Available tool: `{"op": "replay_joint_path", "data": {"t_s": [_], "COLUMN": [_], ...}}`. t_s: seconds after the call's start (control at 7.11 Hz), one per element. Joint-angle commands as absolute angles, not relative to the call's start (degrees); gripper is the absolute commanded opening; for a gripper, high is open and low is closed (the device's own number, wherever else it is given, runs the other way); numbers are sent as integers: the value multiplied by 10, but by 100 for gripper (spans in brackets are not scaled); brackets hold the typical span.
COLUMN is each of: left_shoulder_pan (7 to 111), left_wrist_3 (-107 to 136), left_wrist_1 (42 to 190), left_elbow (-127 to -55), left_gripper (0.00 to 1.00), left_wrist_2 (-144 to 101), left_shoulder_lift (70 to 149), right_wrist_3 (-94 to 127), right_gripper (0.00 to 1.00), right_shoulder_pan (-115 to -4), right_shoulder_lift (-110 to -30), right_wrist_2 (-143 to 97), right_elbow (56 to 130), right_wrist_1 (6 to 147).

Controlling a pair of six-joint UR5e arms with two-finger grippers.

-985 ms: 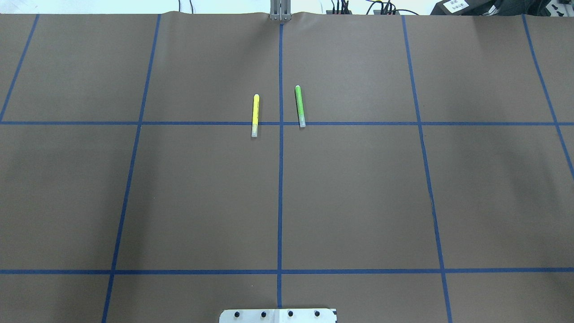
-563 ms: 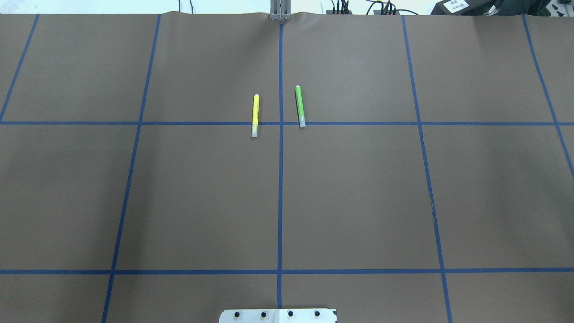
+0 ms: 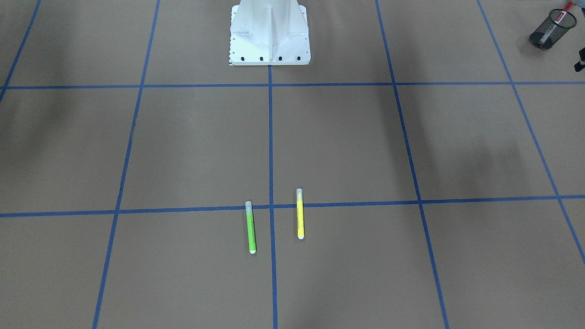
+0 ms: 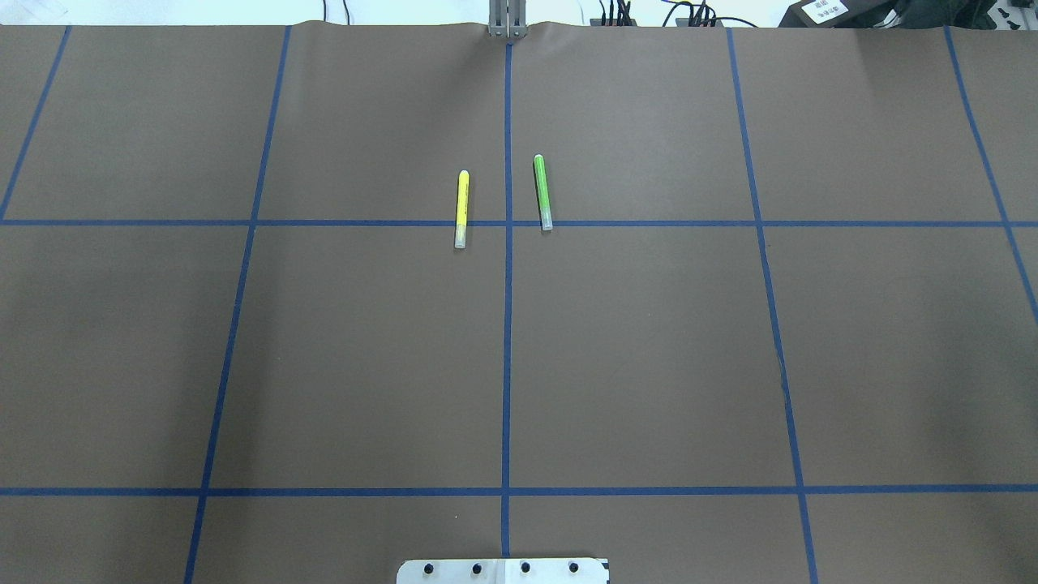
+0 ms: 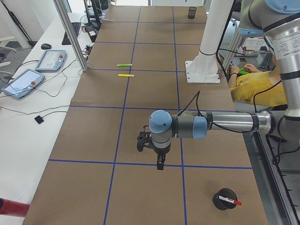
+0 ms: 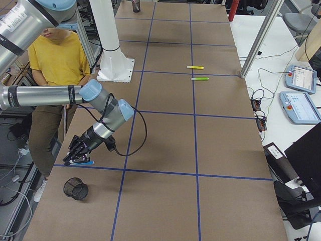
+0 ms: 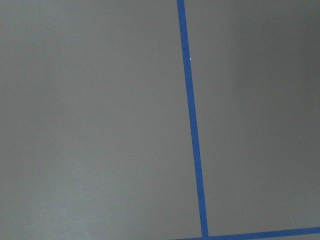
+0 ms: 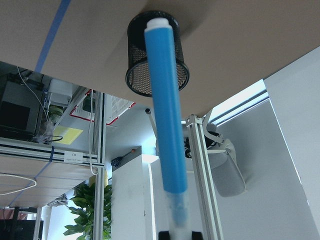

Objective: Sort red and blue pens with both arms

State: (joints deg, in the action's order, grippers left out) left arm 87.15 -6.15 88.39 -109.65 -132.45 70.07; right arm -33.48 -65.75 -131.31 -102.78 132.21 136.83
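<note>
In the right wrist view a slim blue pen (image 8: 165, 115) sticks out from my right gripper (image 8: 179, 233), which is shut on it, its white end toward a black mesh cup (image 8: 157, 55). The exterior right view shows that gripper (image 6: 79, 156) well above the table beside this cup (image 6: 75, 189). The red pen (image 5: 229, 201) stands in another black mesh cup (image 5: 224, 198) at the table's left end. My left gripper (image 5: 159, 164) hangs over the table a little way from that cup; I cannot tell whether it is open or shut.
A yellow highlighter (image 4: 461, 208) and a green highlighter (image 4: 542, 192) lie side by side near the table's far middle. The white robot base (image 3: 269, 34) stands at the near edge. A person in a yellow shirt (image 6: 57, 57) is behind the robot.
</note>
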Motion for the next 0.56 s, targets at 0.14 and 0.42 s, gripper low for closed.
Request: {"op": "replay_joint_path", "data": {"t_s": [0.14, 0.42], "left_shoulder_pan": [879, 879], "left_wrist_3": [-63, -62], "left_wrist_1": [892, 926], "left_elbow": [-1116, -1115], "left_gripper": [100, 100], "left_wrist_2": [-1325, -1325], "left_shoulder_lift": [681, 664], "right_wrist_3": [-335, -335], "right_gripper": [0, 0], "right_shoulder_pan": [-657, -657], "right_shoulder_lift": [-1391, -1391], "right_wrist_2": [-1044, -1066], "right_elbow": [1213, 1195], "right_wrist_1": [1173, 1171]}}
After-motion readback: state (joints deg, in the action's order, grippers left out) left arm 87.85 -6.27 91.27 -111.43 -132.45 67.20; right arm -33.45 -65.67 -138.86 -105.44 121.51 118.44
